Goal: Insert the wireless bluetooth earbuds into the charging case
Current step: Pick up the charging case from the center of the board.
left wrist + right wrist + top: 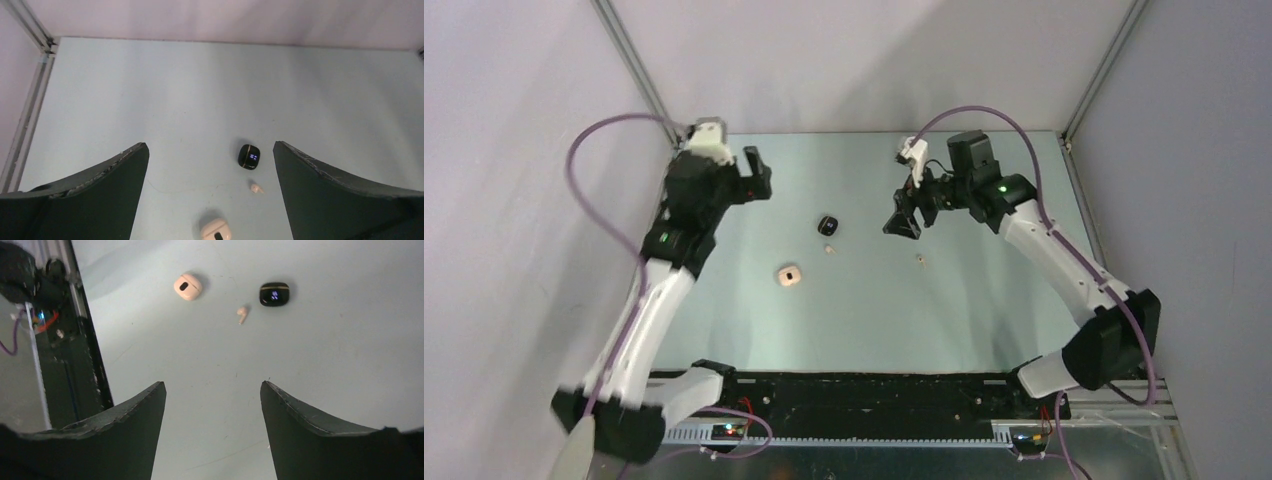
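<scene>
Two small cases lie mid-table: a black charging case (827,224) (249,156) (274,294) with a lit blue display, and a cream case (789,275) (216,230) (188,286) with a dark mark on top. A pale cream earbud (829,248) (257,189) (242,314) lies loose between them. Another pale earbud (919,260) lies to the right, just in front of my right gripper. My left gripper (756,175) (210,150) hangs open and empty, high over the back left. My right gripper (904,222) (212,387) is open and empty too, raised right of the black case.
Metal frame posts (639,75) and pale walls close in the table at the back and sides. A black rail with wiring (874,400) runs along the near edge between the arm bases. Purple cables loop from both arms.
</scene>
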`<action>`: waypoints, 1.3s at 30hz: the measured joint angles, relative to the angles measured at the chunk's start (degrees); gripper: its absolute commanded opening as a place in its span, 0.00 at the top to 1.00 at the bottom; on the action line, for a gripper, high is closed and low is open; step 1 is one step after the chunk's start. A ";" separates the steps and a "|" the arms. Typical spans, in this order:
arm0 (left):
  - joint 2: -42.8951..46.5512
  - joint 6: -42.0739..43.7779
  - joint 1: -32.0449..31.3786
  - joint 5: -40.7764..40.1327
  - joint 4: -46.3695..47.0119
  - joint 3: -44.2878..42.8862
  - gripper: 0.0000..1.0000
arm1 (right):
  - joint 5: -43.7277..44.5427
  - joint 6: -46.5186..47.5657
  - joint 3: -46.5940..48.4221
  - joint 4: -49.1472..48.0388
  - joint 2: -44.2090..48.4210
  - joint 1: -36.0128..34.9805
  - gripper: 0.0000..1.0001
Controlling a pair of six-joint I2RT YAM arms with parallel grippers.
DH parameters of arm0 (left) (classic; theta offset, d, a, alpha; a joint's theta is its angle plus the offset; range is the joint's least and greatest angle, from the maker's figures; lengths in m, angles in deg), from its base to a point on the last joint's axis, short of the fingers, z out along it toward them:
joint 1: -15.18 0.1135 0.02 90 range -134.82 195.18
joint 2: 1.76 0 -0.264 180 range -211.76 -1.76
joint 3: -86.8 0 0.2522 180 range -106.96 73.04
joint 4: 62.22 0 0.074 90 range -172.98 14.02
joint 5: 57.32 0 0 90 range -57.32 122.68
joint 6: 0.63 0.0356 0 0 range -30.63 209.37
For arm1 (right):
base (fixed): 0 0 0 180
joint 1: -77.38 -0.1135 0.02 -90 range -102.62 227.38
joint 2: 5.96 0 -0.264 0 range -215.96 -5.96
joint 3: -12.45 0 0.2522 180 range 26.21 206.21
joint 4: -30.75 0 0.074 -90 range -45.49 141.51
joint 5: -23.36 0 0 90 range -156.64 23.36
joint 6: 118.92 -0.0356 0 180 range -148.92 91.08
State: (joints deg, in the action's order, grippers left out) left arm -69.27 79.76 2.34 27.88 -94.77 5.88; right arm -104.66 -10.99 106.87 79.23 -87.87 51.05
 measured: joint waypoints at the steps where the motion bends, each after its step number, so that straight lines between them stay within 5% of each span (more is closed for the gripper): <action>1: 4.50 -0.26 -0.13 -0.63 0.98 2.14 0.00 | -1.46 1.92 -0.02 -0.66 -1.18 -0.44 0.28; 4: 13.81 -1.86 1.46 1.16 -0.70 8.72 0.00 | -4.11 8.81 -0.02 -3.41 -5.49 -3.17 0.32; 13: 16.85 -3.98 7.63 10.73 -23.04 19.37 0.00 | -1.33 27.58 4.44 -7.82 -25.29 -17.94 0.33; 31: 24.50 -13.57 26.08 24.65 -25.38 21.55 0.00 | 2.49 40.54 32.61 -1.86 -51.80 -26.10 0.31; 39: 27.02 -15.45 27.93 27.74 -24.17 22.60 0.00 | 1.99 39.52 44.94 5.49 -59.80 -25.90 0.30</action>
State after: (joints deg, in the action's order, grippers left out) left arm -42.25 64.31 30.28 55.62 -118.94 28.48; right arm -102.68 28.53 151.81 84.72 -147.67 25.15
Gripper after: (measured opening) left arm 0.996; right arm 0.701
